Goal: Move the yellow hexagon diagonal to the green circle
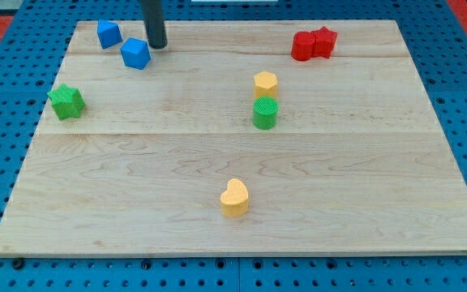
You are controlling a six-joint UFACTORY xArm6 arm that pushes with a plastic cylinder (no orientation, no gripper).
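Observation:
The yellow hexagon point(265, 83) stands right of the board's middle, directly above the green circle point(265, 113) in the view and touching it or nearly so. My tip point(158, 45) is near the view's top left, just to the upper right of a blue block point(136, 53), far left of the yellow hexagon. The rod rises out of the view's top edge.
A second blue block point(109, 34) sits at the top left. A green star point(66, 101) is at the left edge. Two red blocks point(313, 44) touch at the top right. A yellow heart point(234, 198) lies near the bottom middle. The wooden board point(363, 186) rests on blue pegboard.

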